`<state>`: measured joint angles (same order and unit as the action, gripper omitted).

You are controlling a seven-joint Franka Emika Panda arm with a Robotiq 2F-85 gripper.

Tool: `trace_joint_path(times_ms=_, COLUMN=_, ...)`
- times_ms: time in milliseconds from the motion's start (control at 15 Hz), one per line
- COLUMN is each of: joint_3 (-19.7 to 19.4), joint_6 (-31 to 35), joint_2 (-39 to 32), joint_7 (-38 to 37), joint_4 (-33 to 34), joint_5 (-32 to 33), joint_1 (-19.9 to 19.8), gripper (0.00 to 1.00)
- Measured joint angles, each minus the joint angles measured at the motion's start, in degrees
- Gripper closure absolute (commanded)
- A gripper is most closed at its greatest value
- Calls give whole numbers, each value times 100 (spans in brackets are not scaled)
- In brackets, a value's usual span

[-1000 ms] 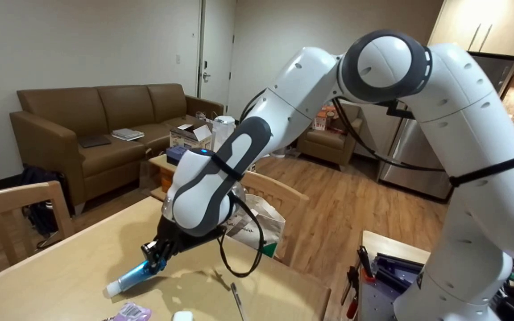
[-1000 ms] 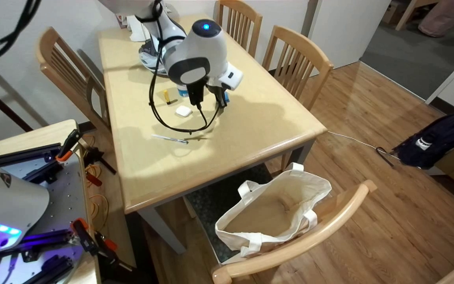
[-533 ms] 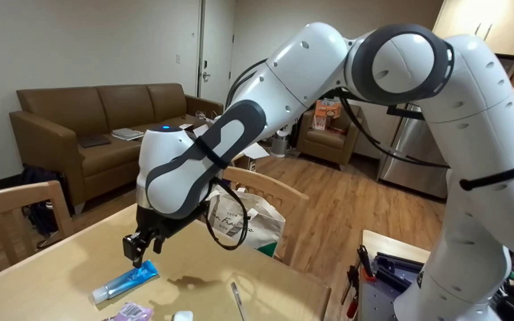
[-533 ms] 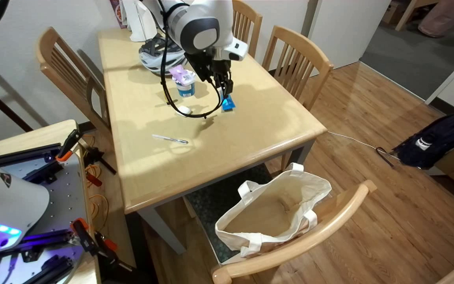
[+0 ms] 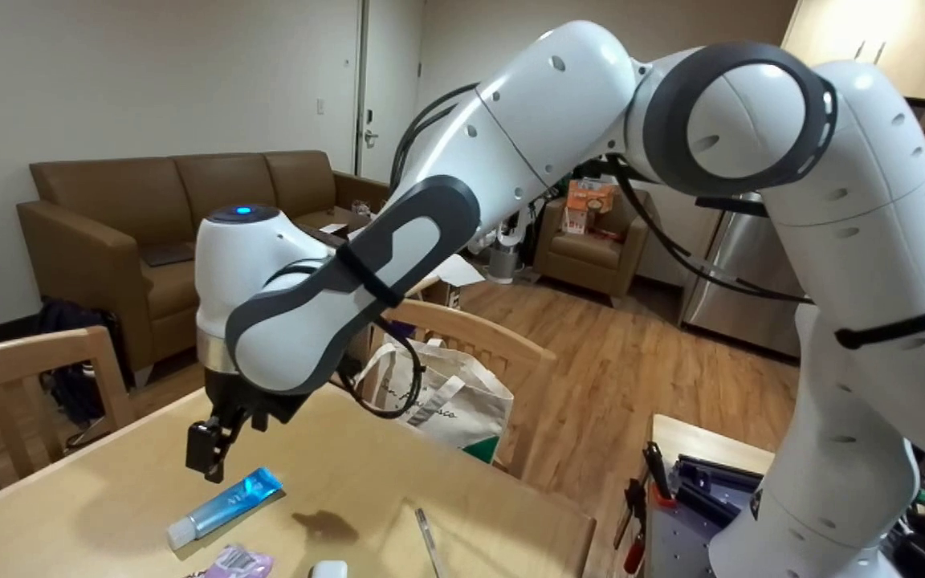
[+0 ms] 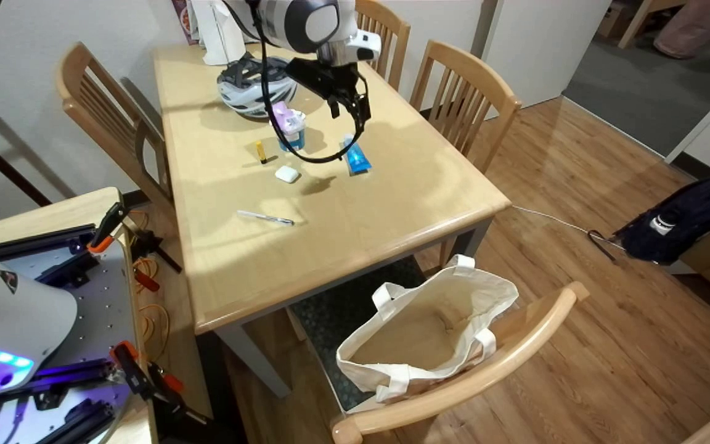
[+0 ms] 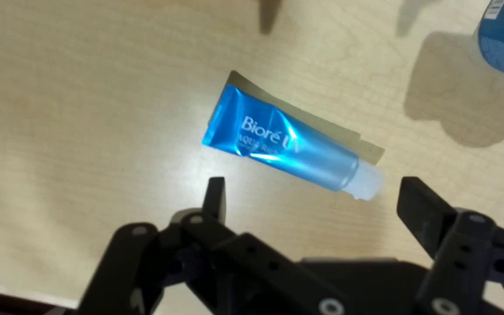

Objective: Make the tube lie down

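The tube [image 7: 278,138], bright blue with a whitish cap, lies flat on its side on the wooden table in all views. In the wrist view its cap points to the lower right and its printed face is up. My gripper [image 7: 314,197] is open, with a wide gap and nothing held between its black fingers [image 7: 215,199]. In an exterior view the gripper [image 5: 230,448] hangs above the table, apart from the tube [image 5: 231,503]. An exterior view also has the gripper [image 6: 350,113] higher than the tube [image 6: 356,157], whose cap end is partly crossed by a cable.
Beside the tube stands a blue-and-white container [image 6: 292,139] with a purple packet [image 6: 280,113] on top. A yellow stick [image 6: 261,152], a white case [image 6: 287,174] and a pen [image 6: 265,217] are on the table. Farther back rests a helmet [image 6: 250,89].
A second ago the gripper had the tube's blue end, tilted with the cap down. It has let go, opened and risen away; the tube now lies flat.
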<state>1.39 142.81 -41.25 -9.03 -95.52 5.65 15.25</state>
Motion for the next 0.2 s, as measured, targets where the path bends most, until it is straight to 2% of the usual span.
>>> trace_joint_path(times_ms=200, joint_3=156, joint_6=-12, joint_2=1, joint_7=334, joint_4=378, joint_5=167, joint_1=144, gripper=0)
